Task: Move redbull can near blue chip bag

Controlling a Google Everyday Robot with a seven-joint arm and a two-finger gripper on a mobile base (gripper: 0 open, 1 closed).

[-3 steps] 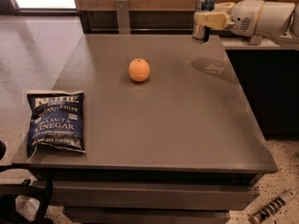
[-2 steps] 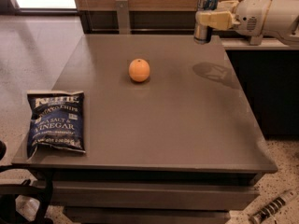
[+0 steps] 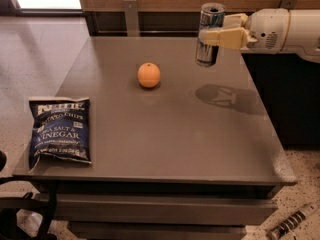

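Observation:
The redbull can (image 3: 210, 33) is slim, silver and blue, held upright in the air above the far right part of the grey table (image 3: 170, 129). My gripper (image 3: 216, 35) reaches in from the right and is shut on the can, with one cream finger across its middle. The blue chip bag (image 3: 60, 130) lies flat at the table's front left, far from the can.
An orange (image 3: 149, 75) sits on the table between the can and the bag, nearer the far side. The arm's shadow falls on the table right of centre. A wooden wall runs behind the table. A dark cabinet stands at the right.
My gripper has carried the can leftward, from the far right corner to over the table top. The orange and the bag have not moved.

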